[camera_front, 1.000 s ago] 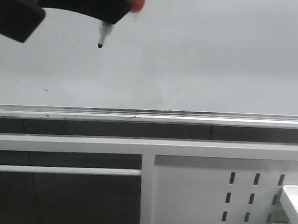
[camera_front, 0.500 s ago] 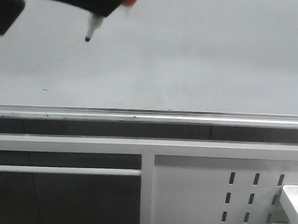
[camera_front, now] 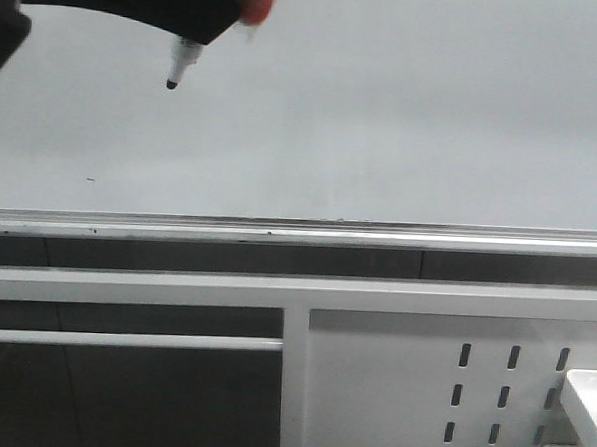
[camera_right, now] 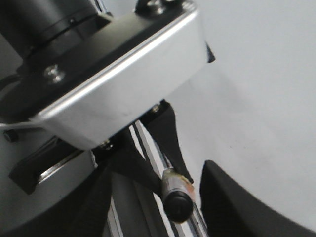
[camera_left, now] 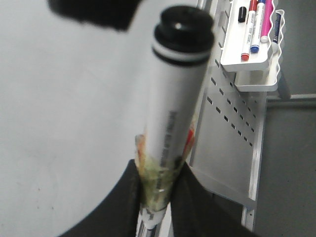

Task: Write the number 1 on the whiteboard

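Note:
The whiteboard (camera_front: pixel 404 119) fills the upper front view, pale and glossy; no number 1 is in view on it. My left gripper (camera_front: pixel 211 21) hangs at the top left, shut on a white marker (camera_front: pixel 184 55) whose black tip points down, close to the board. In the left wrist view the fingers (camera_left: pixel 123 202) clamp the marker (camera_left: pixel 175 108) low on its barrel, beside the board (camera_left: pixel 59 123). My right gripper (camera_right: pixel 158 197) is open, its dark fingers wide apart either side of the marker's black end (camera_right: pixel 177 202).
A silver rail (camera_front: pixel 298 232) runs along the board's lower edge. Below stands a white panel with slotted holes (camera_front: pixel 450 392) and a white tray (camera_left: pixel 252 49) holding several pens. A tiny dark speck (camera_front: pixel 90 180) marks the board at the left.
My left gripper has carried the marker to the left and slightly up along the board; in the last half second it barely shifted.

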